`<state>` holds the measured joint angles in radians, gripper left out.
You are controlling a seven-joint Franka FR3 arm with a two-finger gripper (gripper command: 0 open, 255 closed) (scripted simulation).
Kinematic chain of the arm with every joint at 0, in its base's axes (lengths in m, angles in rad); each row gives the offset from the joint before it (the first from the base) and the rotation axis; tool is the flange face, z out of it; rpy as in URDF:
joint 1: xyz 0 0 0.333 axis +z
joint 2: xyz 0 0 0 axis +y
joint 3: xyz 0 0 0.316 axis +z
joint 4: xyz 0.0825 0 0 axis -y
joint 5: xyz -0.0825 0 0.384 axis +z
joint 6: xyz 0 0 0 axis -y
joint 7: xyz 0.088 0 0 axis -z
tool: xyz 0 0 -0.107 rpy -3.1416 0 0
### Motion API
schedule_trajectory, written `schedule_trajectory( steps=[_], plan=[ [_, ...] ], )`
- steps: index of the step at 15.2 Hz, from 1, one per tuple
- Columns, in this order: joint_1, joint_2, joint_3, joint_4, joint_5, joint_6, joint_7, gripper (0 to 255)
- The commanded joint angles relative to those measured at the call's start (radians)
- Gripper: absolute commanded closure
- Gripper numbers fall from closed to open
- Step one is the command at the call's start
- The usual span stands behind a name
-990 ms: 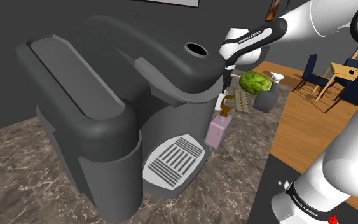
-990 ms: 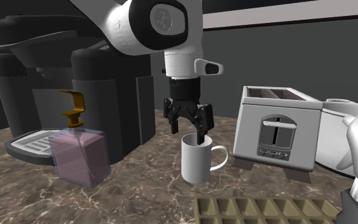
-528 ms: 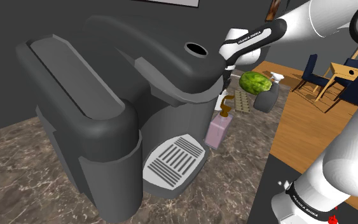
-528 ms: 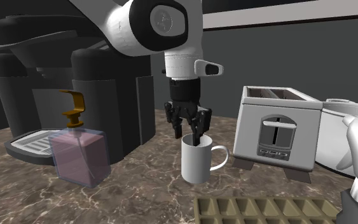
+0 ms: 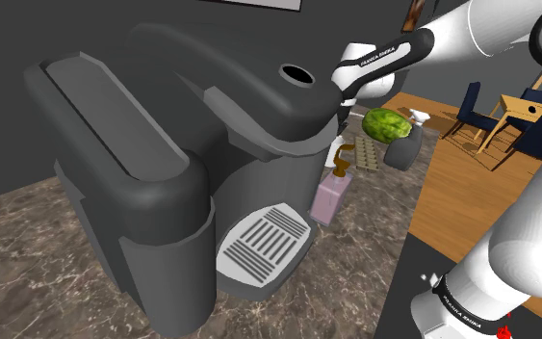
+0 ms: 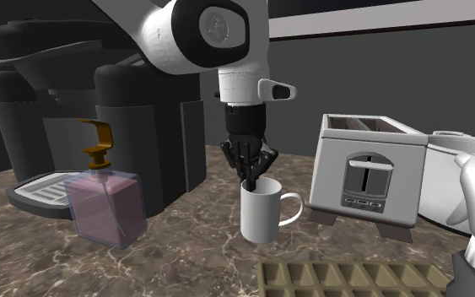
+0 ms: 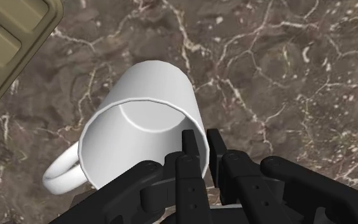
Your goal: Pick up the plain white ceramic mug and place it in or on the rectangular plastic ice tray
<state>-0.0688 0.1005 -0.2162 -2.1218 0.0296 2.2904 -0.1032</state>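
Black tool (image 7: 200, 145) clenched on thin rim of smooth white mug (image 7: 155, 95), one finger in, one out. Mug sits upright on veined brown marble-look table (image 7: 285, 70), w/ olive gridded ice tray (image 7: 9, 38) near.

Dim, flat, even light; faint shadows.

1 ea.: mug (image 6: 261, 211), tray (image 6: 353, 278), toaster (image 6: 366, 181), prob. melon (image 5: 386, 125).

The gripper (image 7: 201, 145) is pinching the white mug (image 7: 155, 86) by its wall at the mug's three to four o'clock, one black finger sitting inside the rim and the other outside. The handle (image 7: 60, 175) is sticking out at eight o'clock. An olive ice tray (image 7: 6, 44) is lying towards ten o'clock, apart from the mug, on the brown marbled counter (image 7: 285, 76).
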Motion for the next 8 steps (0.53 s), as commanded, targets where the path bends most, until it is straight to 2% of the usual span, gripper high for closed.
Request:
schedule_trajectory(
  steps=[1,8],
  plan=[
    [0.0,0.0,0.0,0.0,0.0,0.0,0.0,255],
    [0.002,-0.044,-0.001,0.046,-0.014,-0.089,0.009,255]
  ],
)
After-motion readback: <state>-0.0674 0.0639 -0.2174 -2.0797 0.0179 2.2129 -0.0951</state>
